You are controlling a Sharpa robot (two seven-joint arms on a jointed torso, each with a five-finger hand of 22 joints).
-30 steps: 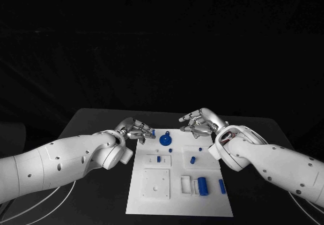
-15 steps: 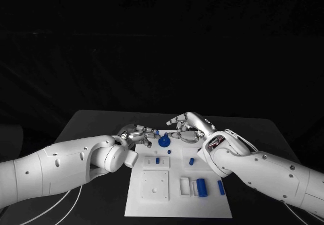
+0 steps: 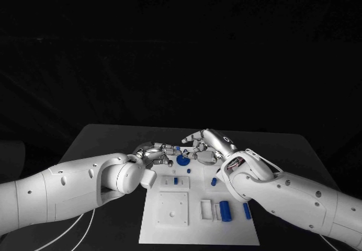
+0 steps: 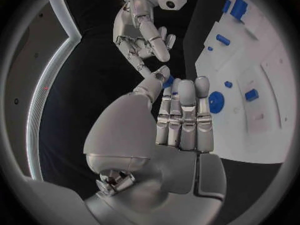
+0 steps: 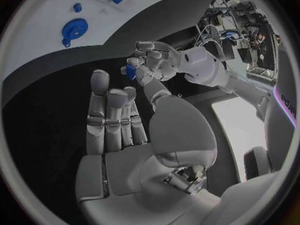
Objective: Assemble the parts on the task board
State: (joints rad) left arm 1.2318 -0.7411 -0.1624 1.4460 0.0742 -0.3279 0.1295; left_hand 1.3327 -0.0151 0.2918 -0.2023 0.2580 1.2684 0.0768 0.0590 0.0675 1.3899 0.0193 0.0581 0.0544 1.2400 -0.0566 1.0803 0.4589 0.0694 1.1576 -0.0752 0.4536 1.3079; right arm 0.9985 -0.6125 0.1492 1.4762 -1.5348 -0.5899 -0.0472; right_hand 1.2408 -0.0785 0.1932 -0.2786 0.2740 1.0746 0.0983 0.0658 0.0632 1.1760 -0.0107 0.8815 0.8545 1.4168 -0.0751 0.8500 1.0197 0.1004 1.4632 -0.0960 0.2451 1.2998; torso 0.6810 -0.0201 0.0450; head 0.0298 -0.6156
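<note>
Left hand (image 3: 155,155) pinches a small blue part (image 5: 130,71) at the board's (image 3: 172,230) far edge; right hand (image 3: 203,144) open beside it, fingers spread; hand-over likely; several parts lie loose, so assembly looks mostly undone.

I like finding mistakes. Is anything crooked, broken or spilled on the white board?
Nothing looks broken or spilled. The small blue parts sit on the white task board. One small blue piece is off it, pinched in the left hand, near the right hand.

A white task board (image 3: 173,219) is seen on a black table (image 3: 98,137); blue parts (image 3: 225,209), silver hands (image 3: 205,144); a seemingly blue piece (image 5: 131,70) is pinched.
</note>
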